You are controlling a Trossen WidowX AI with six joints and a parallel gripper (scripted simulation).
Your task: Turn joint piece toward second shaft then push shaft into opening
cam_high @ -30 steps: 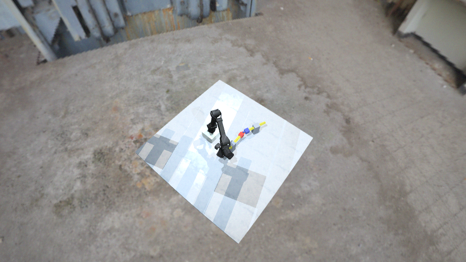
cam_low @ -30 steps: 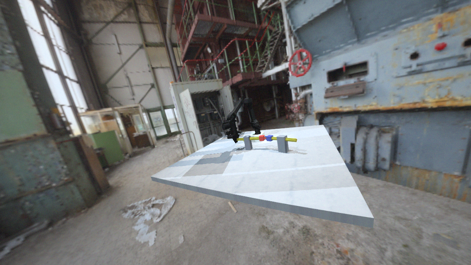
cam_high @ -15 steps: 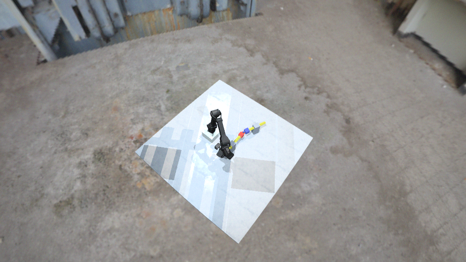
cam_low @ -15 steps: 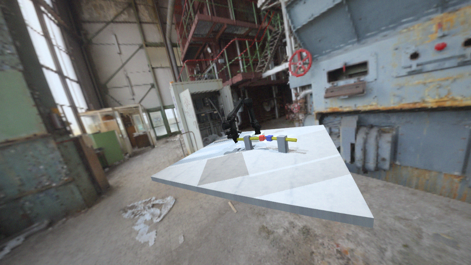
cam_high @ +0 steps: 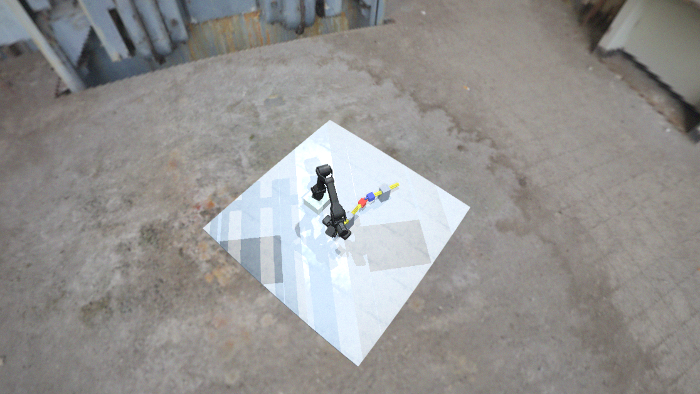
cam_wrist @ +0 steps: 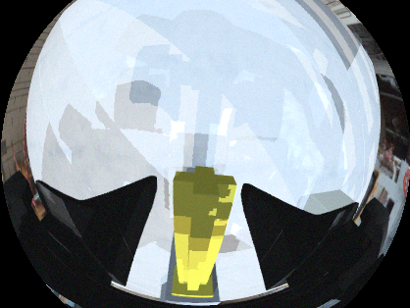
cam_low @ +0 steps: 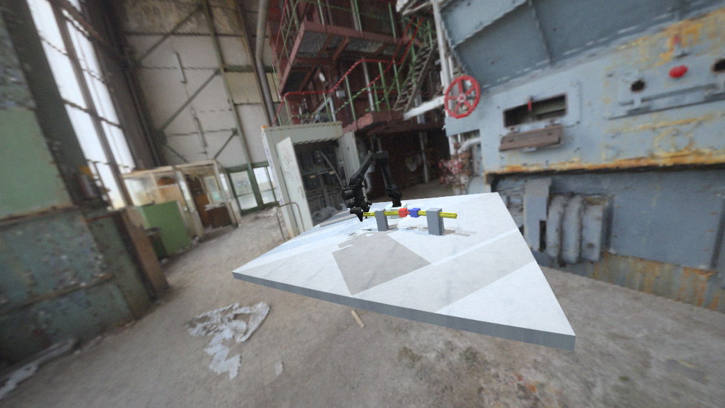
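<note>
The first yellow shaft (cam_high: 395,186) (cam_low: 449,215) runs through a tall grey block (cam_high: 384,194) (cam_low: 434,224). The blue hinge part (cam_high: 370,197) (cam_low: 414,212) is at its inner end, with the red joint piece (cam_high: 362,202) (cam_low: 403,212) beside it. The second yellow shaft (cam_high: 356,209) (cam_low: 391,213) (cam_wrist: 203,211) passes through the other grey block (cam_low: 381,221) and reaches the red piece, in line with it; how deep it sits is hidden. My gripper (cam_wrist: 200,185) is open around the second shaft's outer end, with a gap on both sides. The arm partly hides that end in the top view.
Both blocks stand on the pale square table (cam_high: 357,337) (cam_low: 481,304). The arm's light base (cam_high: 314,204) is on the far side of the shafts from the exterior view. The second block is close beside the gripper. Patches of shadow and glare cross the table.
</note>
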